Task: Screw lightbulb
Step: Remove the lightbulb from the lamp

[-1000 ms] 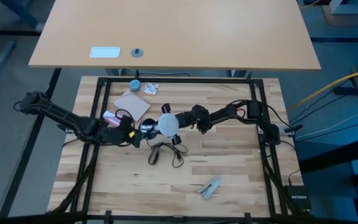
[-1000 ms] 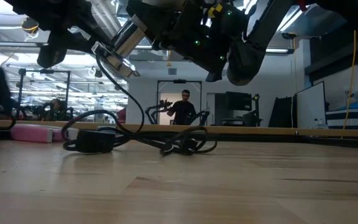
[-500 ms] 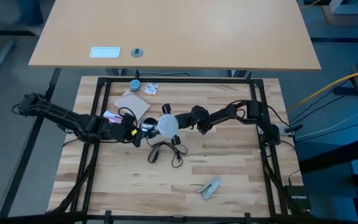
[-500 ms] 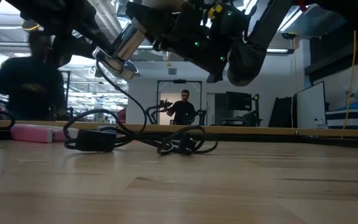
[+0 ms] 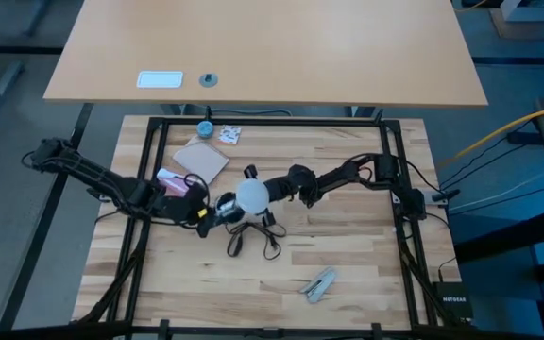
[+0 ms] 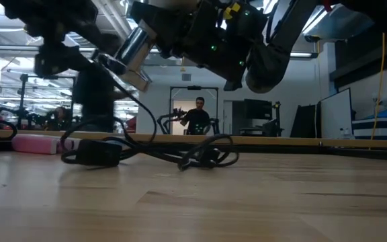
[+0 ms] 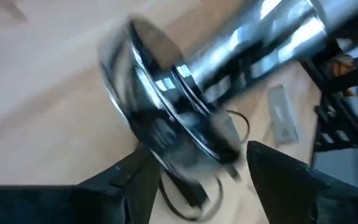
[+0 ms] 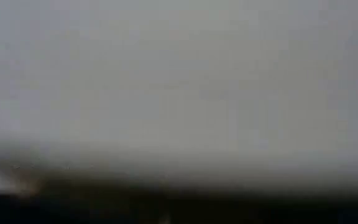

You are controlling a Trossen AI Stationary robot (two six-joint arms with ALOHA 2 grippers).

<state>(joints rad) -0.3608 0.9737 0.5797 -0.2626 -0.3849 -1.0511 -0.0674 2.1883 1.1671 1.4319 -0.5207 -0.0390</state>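
Lightbulb [image 5: 252, 195]: one, frosted white, round globe, mid-desk [image 5: 348, 255], pinched by the right end effector [image 5: 274, 189]; left end effector [image 7: 194, 171] spread around one shiny silver socket [image 7: 166, 130].

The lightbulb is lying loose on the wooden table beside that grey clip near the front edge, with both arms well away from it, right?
Not quite. The high view shows the lightbulb at mid-table, held up by the right gripper, with the left gripper at its socket end. The grey clip lies alone near the front edge.
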